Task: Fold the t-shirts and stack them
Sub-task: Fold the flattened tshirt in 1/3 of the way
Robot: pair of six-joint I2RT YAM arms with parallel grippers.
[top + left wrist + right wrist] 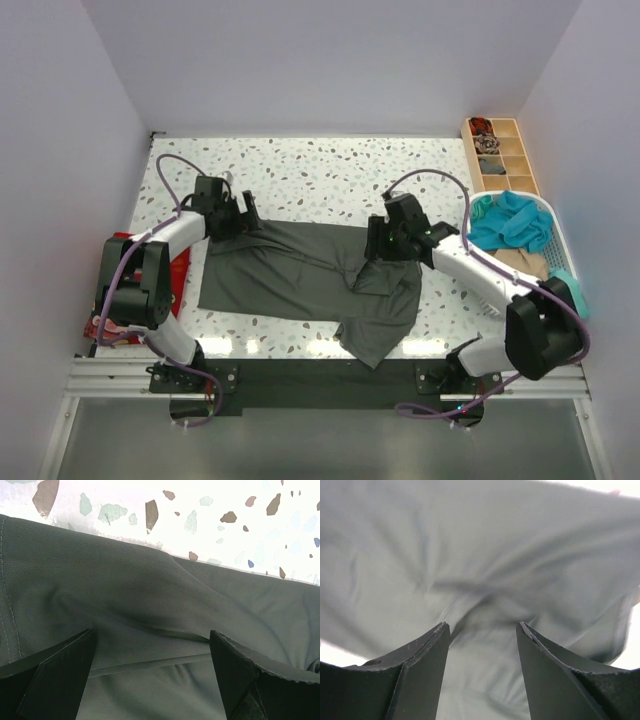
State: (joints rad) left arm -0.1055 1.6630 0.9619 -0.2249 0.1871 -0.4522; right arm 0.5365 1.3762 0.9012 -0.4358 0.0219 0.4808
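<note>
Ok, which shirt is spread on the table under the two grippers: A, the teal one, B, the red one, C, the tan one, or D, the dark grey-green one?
D: the dark grey-green shirt lies on the table beneath the left gripper and right gripper; the teal one sits in the basket.

Lab booth w/ bare walls (pixel 330 60), speckled tbl (pixel 320 165).

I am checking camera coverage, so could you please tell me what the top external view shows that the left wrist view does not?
Only the top view shows the whole dark grey-green shirt, the right gripper and the white basket holding a teal shirt. Only the left wrist view shows the cloth's fine weave, its stitched hem and the left gripper open. Both show the shirt on the speckled table.
</note>
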